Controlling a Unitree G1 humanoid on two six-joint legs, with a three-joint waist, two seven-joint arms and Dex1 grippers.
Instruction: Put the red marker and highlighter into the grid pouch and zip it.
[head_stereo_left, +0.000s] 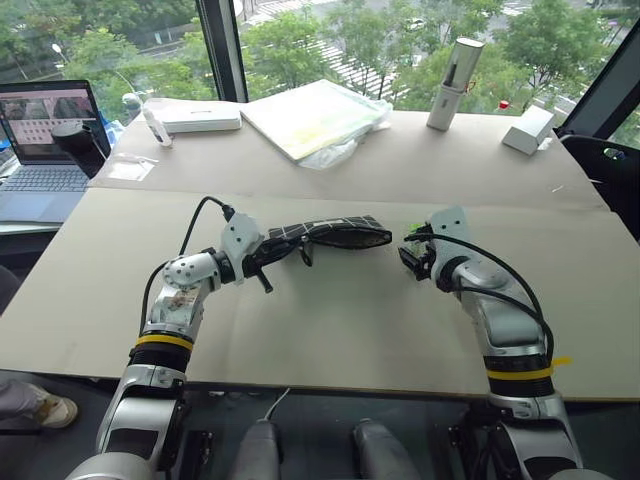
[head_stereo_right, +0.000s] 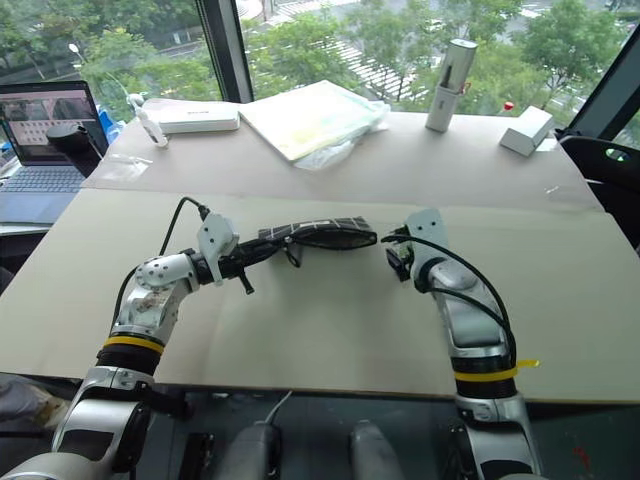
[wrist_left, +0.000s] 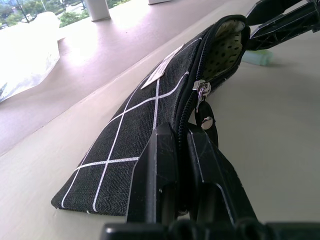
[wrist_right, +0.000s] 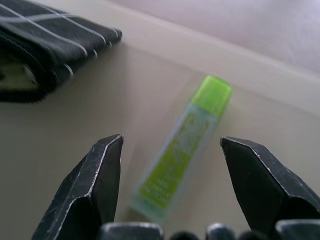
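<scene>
The grid pouch (head_stereo_left: 335, 235), black with thin white lines, is lifted off the table at mid-centre. My left gripper (head_stereo_left: 283, 245) is shut on its left end, beside the zipper pull (wrist_left: 202, 92). The pouch mouth (wrist_left: 227, 45) gapes open at the far end, showing a dotted lining. The light-green highlighter (wrist_right: 182, 150) lies flat on the table just right of that mouth. My right gripper (head_stereo_left: 413, 257) hovers over it, open, with the pen between its black fingers (wrist_right: 102, 175) and not touching them. The red marker is hidden from view.
A laptop (head_stereo_left: 45, 140) sits at the far left. At the back of the table are a white box (head_stereo_left: 200, 118), a plastic-wrapped folder (head_stereo_left: 315, 115), a silver cylinder (head_stereo_left: 455, 85) and a small white block (head_stereo_left: 528, 128). The table's front edge (head_stereo_left: 330, 385) lies close below both arms.
</scene>
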